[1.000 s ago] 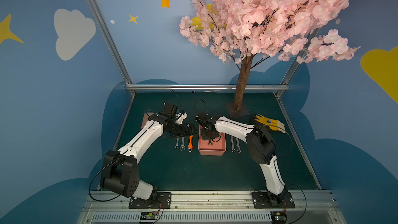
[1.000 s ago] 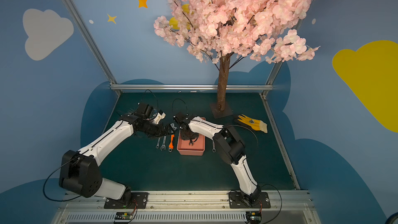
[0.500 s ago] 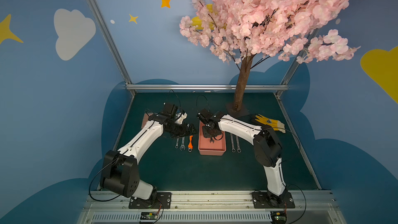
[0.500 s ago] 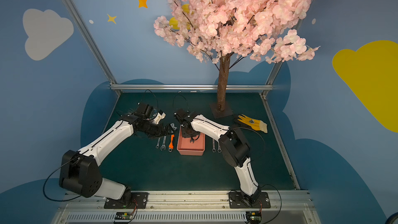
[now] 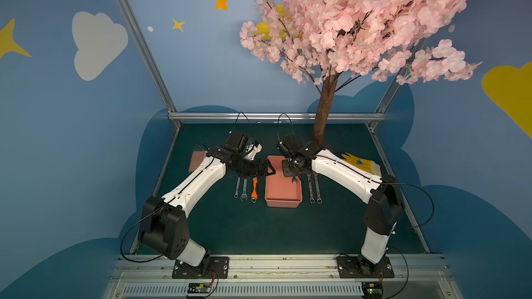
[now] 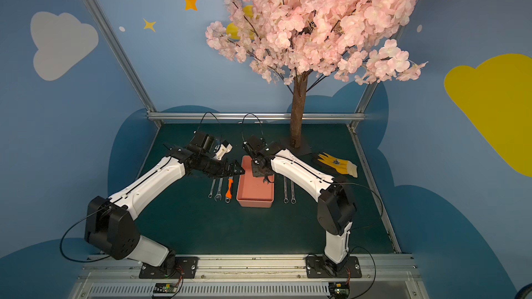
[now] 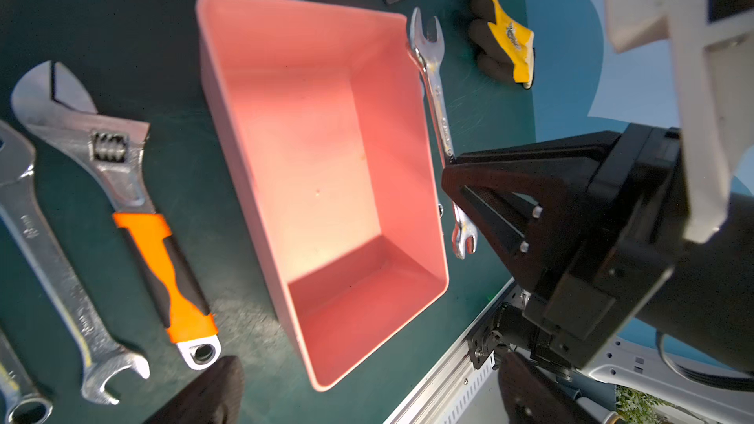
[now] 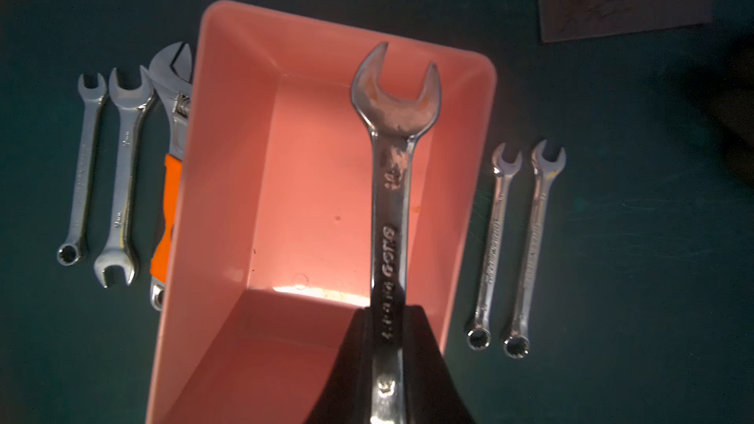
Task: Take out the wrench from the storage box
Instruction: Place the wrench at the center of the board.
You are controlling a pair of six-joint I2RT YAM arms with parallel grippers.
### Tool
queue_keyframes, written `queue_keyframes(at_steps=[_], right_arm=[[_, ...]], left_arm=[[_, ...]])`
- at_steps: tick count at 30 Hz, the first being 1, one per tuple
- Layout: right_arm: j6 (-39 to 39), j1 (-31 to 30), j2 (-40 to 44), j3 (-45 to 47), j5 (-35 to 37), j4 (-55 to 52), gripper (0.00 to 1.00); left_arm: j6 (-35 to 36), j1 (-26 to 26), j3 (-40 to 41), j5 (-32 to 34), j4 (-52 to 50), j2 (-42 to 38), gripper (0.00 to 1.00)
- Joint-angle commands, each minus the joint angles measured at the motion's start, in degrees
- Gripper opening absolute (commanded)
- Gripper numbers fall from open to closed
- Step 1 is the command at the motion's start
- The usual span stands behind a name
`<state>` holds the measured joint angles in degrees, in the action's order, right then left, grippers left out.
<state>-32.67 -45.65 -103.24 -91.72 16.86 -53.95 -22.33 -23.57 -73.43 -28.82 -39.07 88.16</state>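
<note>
The salmon-pink storage box (image 5: 283, 204) (image 6: 254, 203) stands mid-table, and its floor (image 7: 318, 157) (image 8: 285, 205) is bare. My right gripper (image 5: 292, 172) (image 6: 262, 173) (image 8: 387, 316) is shut on the shank of a silver open-end wrench (image 8: 389, 197) (image 7: 434, 87). The wrench hangs above the box's right side, its open jaw end (image 5: 294, 180) (image 6: 266, 180) toward the near edge. My left gripper (image 5: 270, 168) (image 6: 240, 169) (image 7: 369, 391) hovers open over the box's far left rim, holding nothing.
Left of the box lie two silver wrenches (image 5: 240, 188) and an orange-handled adjustable wrench (image 5: 254, 189). Two slim wrenches (image 5: 313, 188) lie to its right. A yellow and black glove (image 5: 359, 163), a pink brush (image 5: 197, 161) and the tree trunk (image 5: 324, 116) stand farther back.
My right arm's elbow has swung out to the right, and its gripper has risen a little with the wrench in it. The left arm has moved a little to the right.
</note>
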Motion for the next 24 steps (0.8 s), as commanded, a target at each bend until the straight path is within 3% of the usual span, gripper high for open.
queue_keyframes(at_steps=[1, 8, 13, 20, 24], right_arm=[[1.66, 3.5, 5.02, 6.31, 1.25, -1.23, 0.0], [7.46, 12.8, 15.4, 23.0, 0.1, 7.23, 0.0], [9.31, 17.69, 15.52, 30.96, -3.29, 14.87, 0.0], [7.5, 18.91, 9.97, 30.75, -3.09, 16.17, 0.0], [4.13, 21.51, 8.24, 31.43, -6.63, 16.73, 0.01]], left_arm=[[-1.15, -1.34, -1.6, -0.55, 1.07, 2.07, 1.0], [-1.48, -2.36, -2.86, -0.16, 1.36, 4.1, 1.0], [-1.6, -2.34, -2.6, 0.68, 1.36, 4.72, 1.0], [-1.85, -2.3, -1.9, 2.05, 0.72, 4.04, 1.0], [-1.7, -2.32, -1.54, 2.11, 0.16, 4.28, 1.0]])
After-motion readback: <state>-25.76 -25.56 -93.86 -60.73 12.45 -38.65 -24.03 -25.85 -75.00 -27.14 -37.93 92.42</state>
